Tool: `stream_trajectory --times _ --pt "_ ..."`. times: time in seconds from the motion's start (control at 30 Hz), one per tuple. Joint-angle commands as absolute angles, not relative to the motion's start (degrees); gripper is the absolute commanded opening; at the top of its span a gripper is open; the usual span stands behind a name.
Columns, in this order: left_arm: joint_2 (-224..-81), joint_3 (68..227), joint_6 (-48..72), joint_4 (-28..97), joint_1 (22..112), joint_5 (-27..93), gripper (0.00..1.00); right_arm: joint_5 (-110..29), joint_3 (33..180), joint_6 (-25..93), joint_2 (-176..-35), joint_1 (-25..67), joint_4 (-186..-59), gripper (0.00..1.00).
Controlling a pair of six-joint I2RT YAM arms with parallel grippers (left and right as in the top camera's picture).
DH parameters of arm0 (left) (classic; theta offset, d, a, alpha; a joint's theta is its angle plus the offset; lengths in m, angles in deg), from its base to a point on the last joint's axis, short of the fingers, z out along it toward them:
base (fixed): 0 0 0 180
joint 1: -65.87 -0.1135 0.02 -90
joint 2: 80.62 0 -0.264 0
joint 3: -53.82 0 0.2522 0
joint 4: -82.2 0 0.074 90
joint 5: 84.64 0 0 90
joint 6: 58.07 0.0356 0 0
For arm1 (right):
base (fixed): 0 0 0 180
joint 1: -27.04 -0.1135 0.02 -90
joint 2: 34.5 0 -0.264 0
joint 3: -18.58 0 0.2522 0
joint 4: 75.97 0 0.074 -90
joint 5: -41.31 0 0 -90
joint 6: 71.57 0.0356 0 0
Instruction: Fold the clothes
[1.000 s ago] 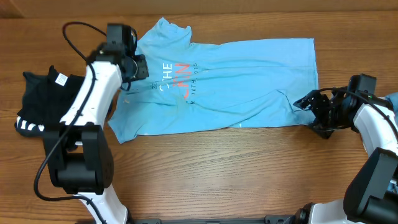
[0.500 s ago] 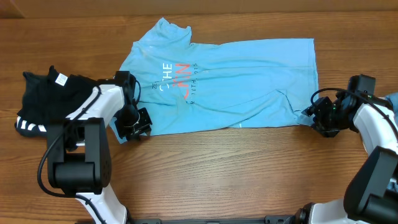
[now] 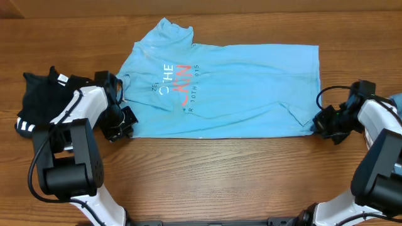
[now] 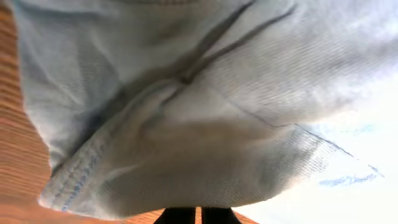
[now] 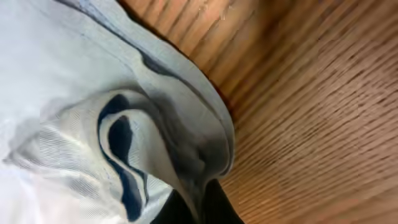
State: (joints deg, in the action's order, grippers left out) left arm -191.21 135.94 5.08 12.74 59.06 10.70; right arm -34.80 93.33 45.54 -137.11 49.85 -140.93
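Note:
A light blue T-shirt (image 3: pixel 239 81) with red and white lettering lies spread on the wooden table, collar at the far left, hem to the right. My left gripper (image 3: pixel 120 125) is shut at the shirt's near-left sleeve corner; in the left wrist view the cloth (image 4: pixel 199 112) bulges up from the closed fingertips (image 4: pixel 180 216). My right gripper (image 3: pixel 320 123) is shut on the near-right hem corner. In the right wrist view the bunched hem (image 5: pixel 186 143) runs down between the dark fingers (image 5: pixel 221 208).
A black garment (image 3: pixel 44 100) with a white tag and striped edge lies crumpled at the left, just beyond my left arm. A bit of another blue cloth (image 3: pixel 397 100) shows at the right edge. Bare wood (image 3: pixel 213 176) spans the near side.
Both grippers have closed on the shirt's near corners. The left arm swung from the collar down to the sleeve corner, and the shirt's near edge now lies straighter and flatter.

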Motion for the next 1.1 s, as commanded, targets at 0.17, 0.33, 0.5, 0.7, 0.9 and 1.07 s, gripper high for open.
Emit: stream_trajectory --times 0.17,0.33,0.5,0.7,0.9,1.07 --pt "-191.9 135.2 8.0 11.5 54.7 8.2 0.10 -34.3 95.8 44.7 -133.1 53.4 -144.0 0.47" --pt "-191.9 135.2 8.0 11.6 54.8 9.9 0.33 -15.0 95.8 31.9 -133.0 52.6 -145.0 0.21" --pt "-191.9 135.2 7.9 11.7 54.8 9.9 0.33 -14.6 94.7 29.0 -133.0 43.7 -142.2 0.04" --pt "-191.9 135.2 7.9 11.7 54.8 9.9 0.34 -26.3 89.8 39.0 -133.1 34.4 -132.8 0.04" --pt "-191.9 135.2 7.9 11.7 54.8 9.9 0.34 -35.7 86.2 43.0 -135.6 33.9 -125.1 0.04" --pt "-191.9 135.2 7.9 11.7 54.8 9.9 0.33 -37.4 87.7 44.2 -136.9 34.7 -120.1 0.04"
